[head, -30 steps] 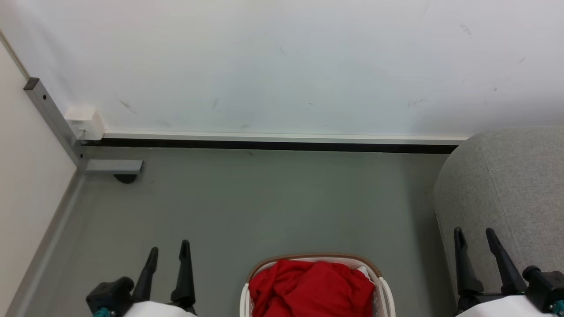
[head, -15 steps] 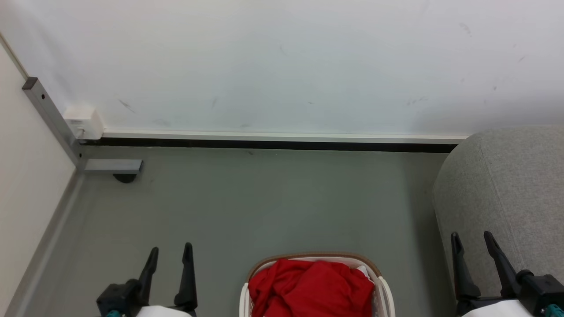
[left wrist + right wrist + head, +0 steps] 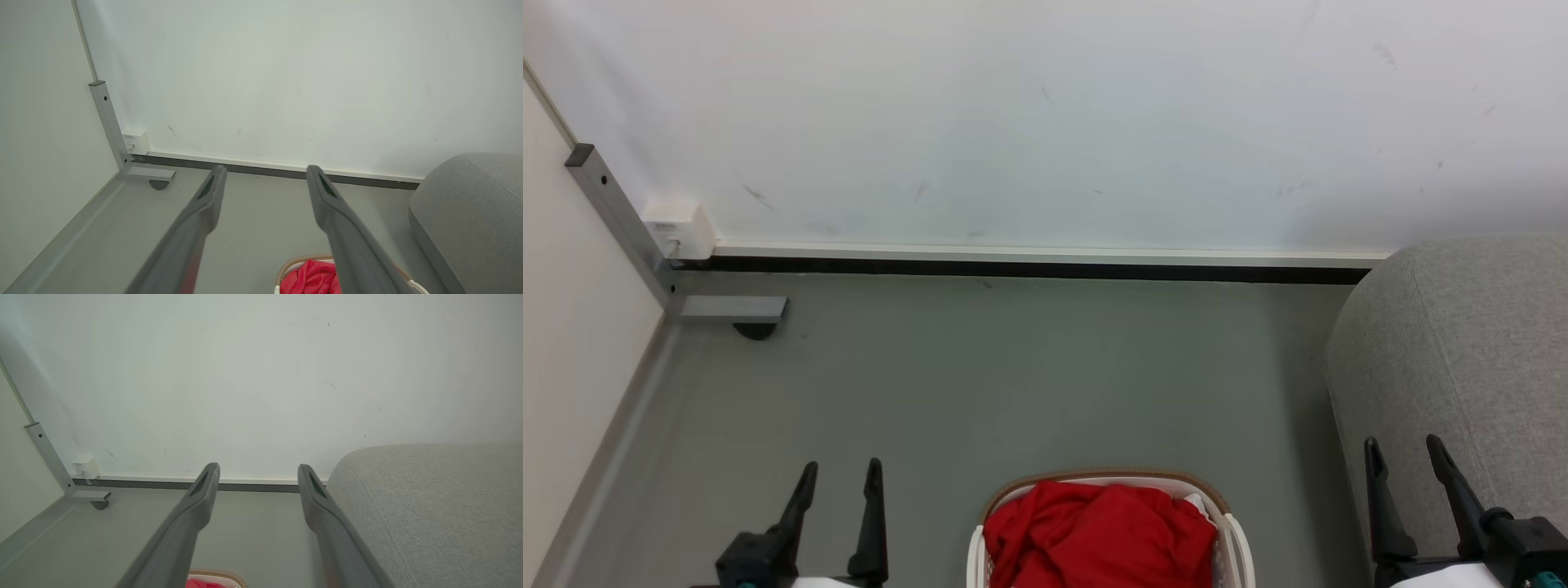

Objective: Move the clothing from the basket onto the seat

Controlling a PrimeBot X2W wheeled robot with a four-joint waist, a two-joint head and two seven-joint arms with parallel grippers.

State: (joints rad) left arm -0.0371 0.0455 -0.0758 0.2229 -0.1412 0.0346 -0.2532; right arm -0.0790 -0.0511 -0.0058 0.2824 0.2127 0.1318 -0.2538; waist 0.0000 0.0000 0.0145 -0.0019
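R gripper [image 3: 258, 468] is seen w/ fingers spread wide, nothing held btwn them, above the grey floor [image 3: 253, 531]. The seat [image 3: 429, 506] is set at the floor's right side, against the wall [image 3: 245, 375]. A bit of basket [image 3: 220, 574] rim w/ red clothing [image 3: 200, 584] is cut off at the bottom edge.

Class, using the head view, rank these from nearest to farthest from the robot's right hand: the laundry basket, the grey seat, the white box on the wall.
From the right hand:
1. The grey seat, right beside it.
2. The laundry basket, to its left, on the floor.
3. The white box, in the far left corner.
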